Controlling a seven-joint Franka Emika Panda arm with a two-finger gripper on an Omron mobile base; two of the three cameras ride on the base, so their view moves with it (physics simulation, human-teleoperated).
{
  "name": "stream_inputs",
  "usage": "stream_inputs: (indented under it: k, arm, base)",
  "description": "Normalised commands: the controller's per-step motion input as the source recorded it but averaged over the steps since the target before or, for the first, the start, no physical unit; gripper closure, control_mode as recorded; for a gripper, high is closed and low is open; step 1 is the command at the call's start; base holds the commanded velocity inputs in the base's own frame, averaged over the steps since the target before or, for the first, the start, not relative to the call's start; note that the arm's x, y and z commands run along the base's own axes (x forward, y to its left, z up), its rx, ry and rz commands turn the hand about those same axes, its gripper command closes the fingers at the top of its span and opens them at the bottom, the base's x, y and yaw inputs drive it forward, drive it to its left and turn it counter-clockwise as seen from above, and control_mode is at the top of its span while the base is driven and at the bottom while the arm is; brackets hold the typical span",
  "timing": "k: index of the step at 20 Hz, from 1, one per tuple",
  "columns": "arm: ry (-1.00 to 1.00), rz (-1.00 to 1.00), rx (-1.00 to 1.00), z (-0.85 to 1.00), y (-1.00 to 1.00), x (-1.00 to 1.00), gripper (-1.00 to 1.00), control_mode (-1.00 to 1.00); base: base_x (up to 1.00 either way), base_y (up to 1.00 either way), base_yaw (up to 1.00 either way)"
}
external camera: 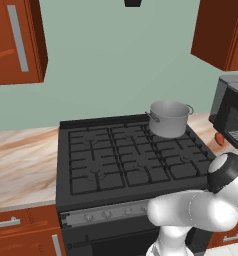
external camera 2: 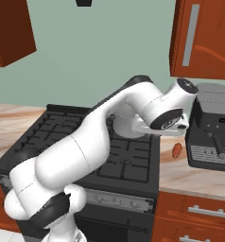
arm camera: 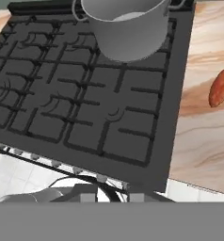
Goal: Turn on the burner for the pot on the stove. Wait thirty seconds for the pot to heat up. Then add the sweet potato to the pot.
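One pot (external camera: 169, 118) stands on the far right burner of the stove (external camera: 126, 160), its silver sides straight and a loop handle showing on each side. In the hand view the pot (arm camera: 128, 28) sits at the top, cut off by the frame edge, with the stove's (arm camera: 81, 94) black grates spreading below it toward the near edge. The sweet potato (arm camera: 220, 88) lies on the marble counter (arm camera: 208, 136) just right of the stove, well apart from the pot and off to the right of where the hand looks. From the right base view the same orange-red lump (external camera 2: 177, 150) rests on the counter between the stove and a grey coffee machine (external camera 2: 212, 125). The finger tips are hard to make out at the bottom of the hand view, so I cannot tell how far apart they stand or whether they hold anything.

The silver knob strip (external camera: 106, 214) runs along the stove's near front. Red-brown cabinets (external camera: 16, 40) hang on the pale green wall (external camera: 116, 55) to left and right, and matching drawers (external camera 2: 194, 212) sit under the counter. The white arm (external camera 2: 100, 142) hides much of the pot in the right base view.
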Motion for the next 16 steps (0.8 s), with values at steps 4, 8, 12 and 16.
stream_inputs:
  k: [4,8,12,16]
  arm:
    - [0.42,-0.65,0.00,-0.02,-0.04,0.31,-1.00,-1.00]
    - [0.31,-0.48,0.00,-0.22,0.00,0.22,-1.00,-1.00]
    - [0.22,-0.38,0.00,-0.30,0.00,0.31,-1.00,-1.00]
    - [0.14,-0.32,0.00,-0.31,0.00,0.34,-1.00,-1.00]
  base:
    - [0.00,0.00,0.00]
    - [0.00,0.00,0.00]
    - [0.00,0.00,0.00]
    - [0.00,0.00,0.00]
